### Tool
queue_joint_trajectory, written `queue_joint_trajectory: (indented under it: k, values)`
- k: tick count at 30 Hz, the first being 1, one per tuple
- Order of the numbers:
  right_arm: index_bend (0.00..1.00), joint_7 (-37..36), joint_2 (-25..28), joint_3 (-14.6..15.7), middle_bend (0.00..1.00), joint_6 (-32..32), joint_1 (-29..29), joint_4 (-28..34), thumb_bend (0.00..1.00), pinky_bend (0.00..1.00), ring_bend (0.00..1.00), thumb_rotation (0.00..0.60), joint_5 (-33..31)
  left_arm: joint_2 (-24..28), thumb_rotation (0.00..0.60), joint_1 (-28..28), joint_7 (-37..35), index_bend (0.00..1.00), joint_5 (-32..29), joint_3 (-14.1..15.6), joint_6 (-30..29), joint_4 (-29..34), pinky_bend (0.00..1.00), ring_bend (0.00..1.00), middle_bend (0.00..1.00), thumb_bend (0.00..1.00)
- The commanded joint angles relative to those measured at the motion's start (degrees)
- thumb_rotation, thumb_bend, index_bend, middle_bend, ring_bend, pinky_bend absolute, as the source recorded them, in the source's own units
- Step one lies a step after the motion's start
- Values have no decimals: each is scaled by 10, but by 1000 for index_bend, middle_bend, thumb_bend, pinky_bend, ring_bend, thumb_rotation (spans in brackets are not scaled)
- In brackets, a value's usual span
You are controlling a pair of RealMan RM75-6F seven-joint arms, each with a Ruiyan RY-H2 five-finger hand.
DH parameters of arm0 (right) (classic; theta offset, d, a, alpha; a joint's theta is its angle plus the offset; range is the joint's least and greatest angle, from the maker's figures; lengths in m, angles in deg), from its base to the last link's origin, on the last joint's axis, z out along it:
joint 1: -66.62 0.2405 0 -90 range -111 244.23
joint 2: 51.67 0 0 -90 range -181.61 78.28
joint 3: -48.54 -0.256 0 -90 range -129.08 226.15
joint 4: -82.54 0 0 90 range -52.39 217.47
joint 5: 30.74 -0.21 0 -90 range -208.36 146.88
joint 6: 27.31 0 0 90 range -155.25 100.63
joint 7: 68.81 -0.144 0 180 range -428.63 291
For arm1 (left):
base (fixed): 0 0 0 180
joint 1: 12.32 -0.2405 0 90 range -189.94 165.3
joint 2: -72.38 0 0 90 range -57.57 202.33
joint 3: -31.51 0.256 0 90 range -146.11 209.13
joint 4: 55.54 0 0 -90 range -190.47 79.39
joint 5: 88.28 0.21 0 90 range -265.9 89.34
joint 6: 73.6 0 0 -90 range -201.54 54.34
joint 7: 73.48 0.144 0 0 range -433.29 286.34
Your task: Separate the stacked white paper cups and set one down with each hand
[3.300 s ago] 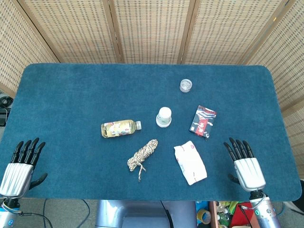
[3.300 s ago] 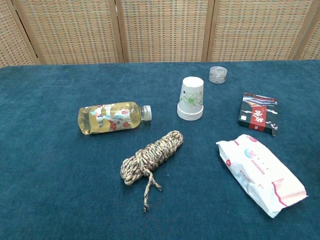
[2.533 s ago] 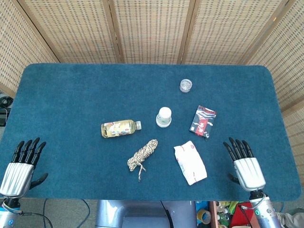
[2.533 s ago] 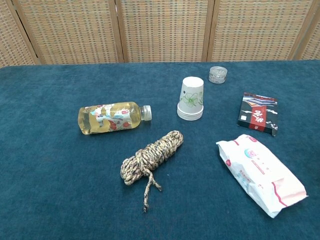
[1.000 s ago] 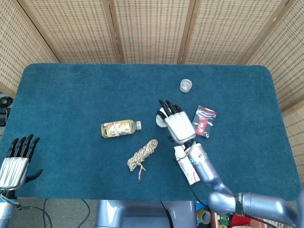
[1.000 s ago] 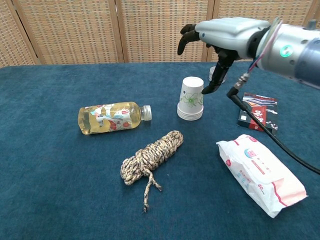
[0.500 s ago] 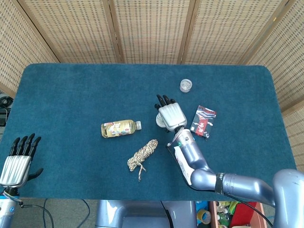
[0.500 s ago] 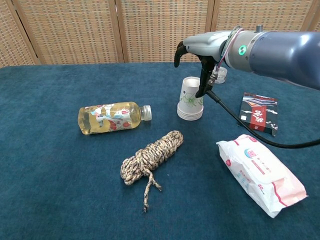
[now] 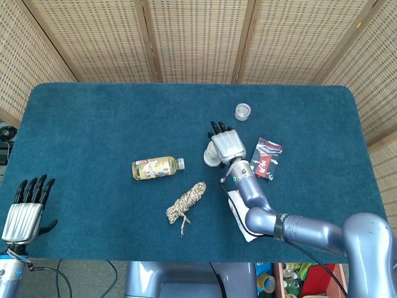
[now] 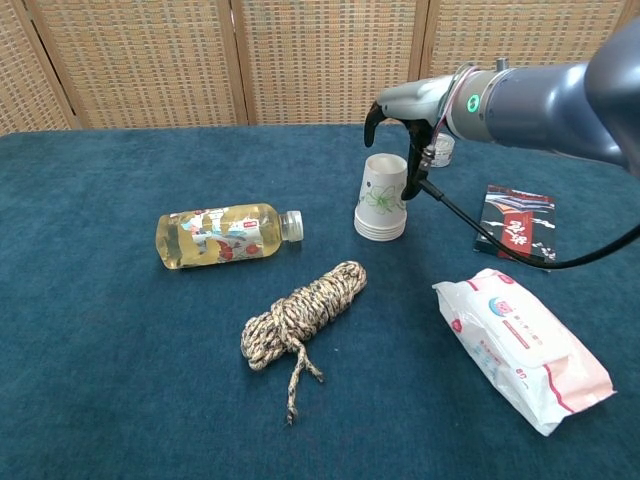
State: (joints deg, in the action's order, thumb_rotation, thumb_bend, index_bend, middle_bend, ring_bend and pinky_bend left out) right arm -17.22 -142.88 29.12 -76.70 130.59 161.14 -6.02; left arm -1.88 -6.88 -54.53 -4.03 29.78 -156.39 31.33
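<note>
Both hands spread, holding nothing | right hand (image 10: 405,125) over cups (image 10: 383,200) | left hand (image 9: 23,211) at near table edge (image 9: 93,257)

Bright, even light falls from overhead on the table (image 9: 93,118), and shadows are soft and short all the way to its corners. Both views are sharp, without glare. In the chest view the table's far edge bows slightly.

Little text on any label can be read.
</note>
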Motion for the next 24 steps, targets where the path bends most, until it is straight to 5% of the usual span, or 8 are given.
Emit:
queue_joint_trajectory:
  k: [1, 15, 24]
  values:
    - [260, -10, -5, 11, 93, 11, 10, -20, 224, 259, 0, 600, -7, -1, 600, 1, 3, 0, -1, 0, 0, 0, 0, 0, 0, 185]
    - [337, -51, -30, 35, 179, 34, 32, -86, 235, 328, 20, 600, -10, -6, 600, 5, 6, 0, -13, -2, 9, -7, 0, 0, 0, 185]
    - [649, -123, -52, 38, 559, 18, 16, -113, 268, 687, 433, 600, 69, -8, 600, 8, -1, 0, -13, -3, 7, -11, 0, 0, 0, 187]
